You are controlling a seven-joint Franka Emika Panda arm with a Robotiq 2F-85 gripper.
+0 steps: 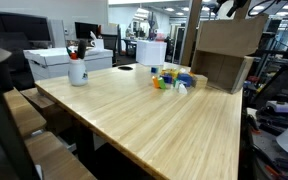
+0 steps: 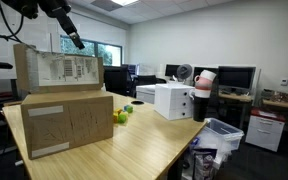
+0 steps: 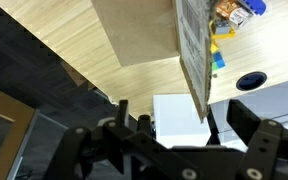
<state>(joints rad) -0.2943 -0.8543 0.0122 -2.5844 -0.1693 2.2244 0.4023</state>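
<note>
Noted gripper (image 2: 76, 42) hanging high over cardboard box (image 2: 69, 125), jaws spread fully wide, gripping nothing; free air all round. Found box brown and labelled, one flap upright, sitting at table (image 1: 134, 120) corner. Saw small coloured toys (image 1: 170, 80) just beside it. Logged broad open wood beyond, toward mug (image 1: 77, 68).

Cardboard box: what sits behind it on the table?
In an exterior view, colourful toys peek out past the cardboard box; its body and raised flap cover the table behind.
</note>
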